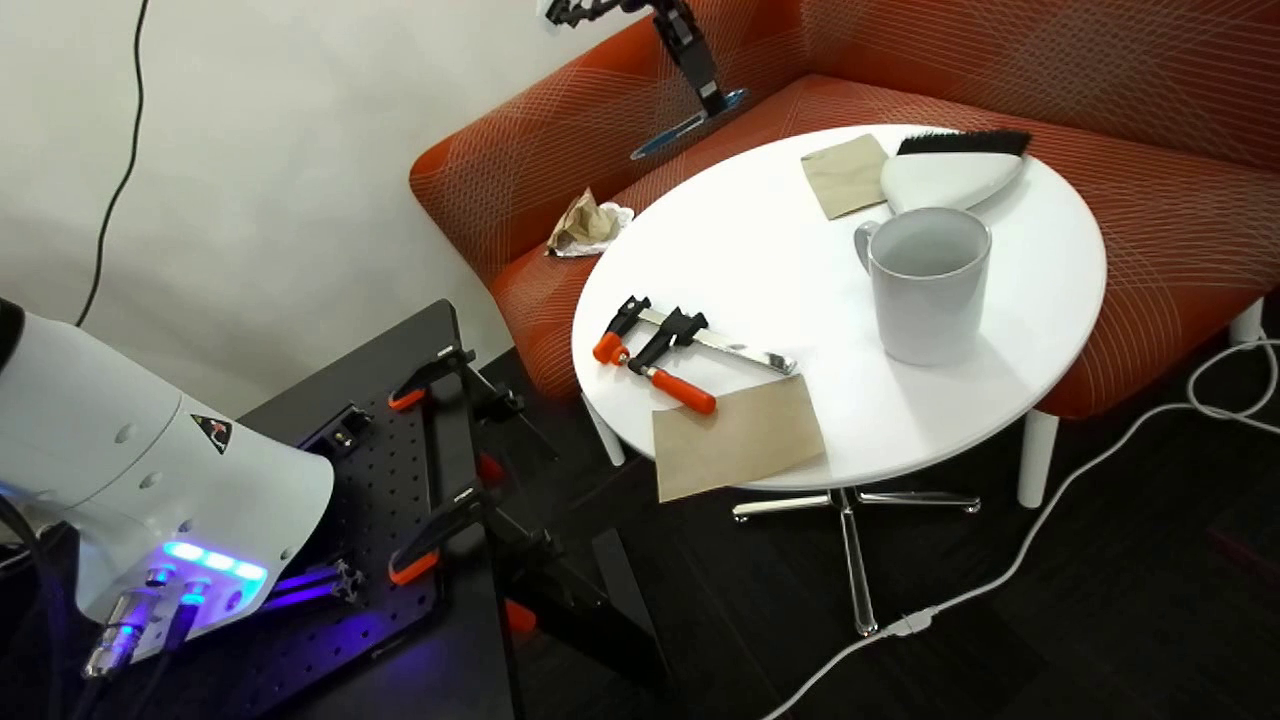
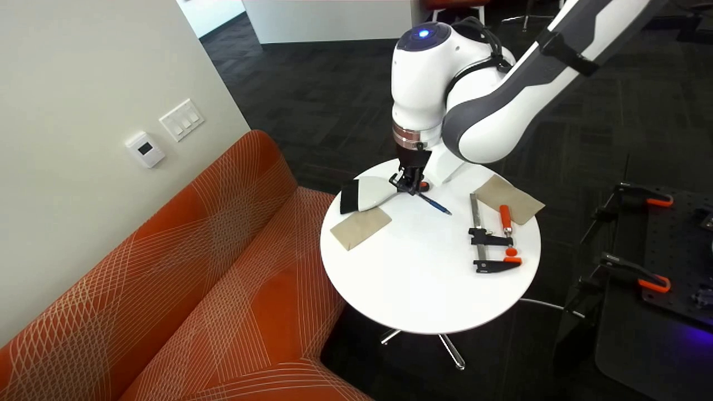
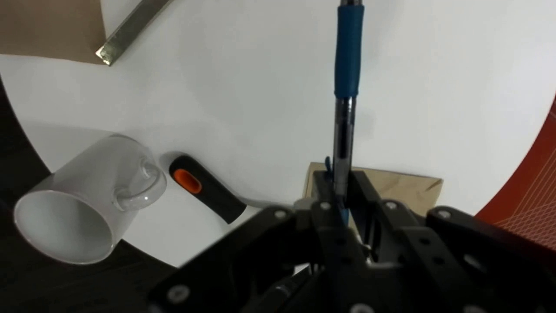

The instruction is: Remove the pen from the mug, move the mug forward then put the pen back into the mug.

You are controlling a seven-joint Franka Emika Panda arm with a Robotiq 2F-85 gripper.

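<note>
The gripper (image 3: pixel 341 187) has its jaws pressed in on the pen (image 3: pixel 347 52), pinching it by the shaft — the blue grip section juts out on one side of the fingertips, and in an exterior view blue shows on the far side of them too. The pen hangs tilted in the air above the round white table (image 1: pixel 720 240), out of the mug (image 1: pixel 925 320) and well apart from it. The mug stands upright on the tabletop, and just off its side handle lies a black handle (image 3: pixel 217 195) with an orange inset. Beyond the mug, in an exterior view, rests a white brush (image 1: pixel 940 180) with black bristles, just beside a piece of brown paper (image 1: pixel 840 175). Elsewhere on the table lies a metal bar clamp (image 1: pixel 685 328), its orange handle overlapping a second brown sheet (image 1: pixel 740 450) that hangs past the rim. Beside the table stands a patterned orange sofa (image 1: pixel 1180 190) — crumpled brown paper (image 1: pixel 578 225) lies on its seat.
</note>
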